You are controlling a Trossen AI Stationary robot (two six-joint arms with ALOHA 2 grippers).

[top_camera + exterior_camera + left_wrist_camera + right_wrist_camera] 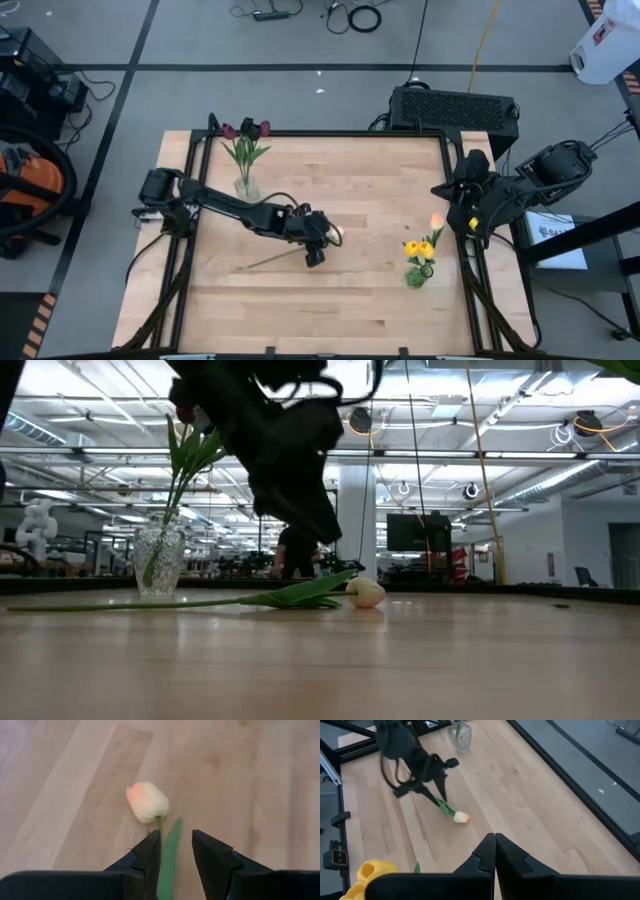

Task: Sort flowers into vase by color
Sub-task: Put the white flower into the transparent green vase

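cream-peach tulip [147, 802] — green stem [130, 603]
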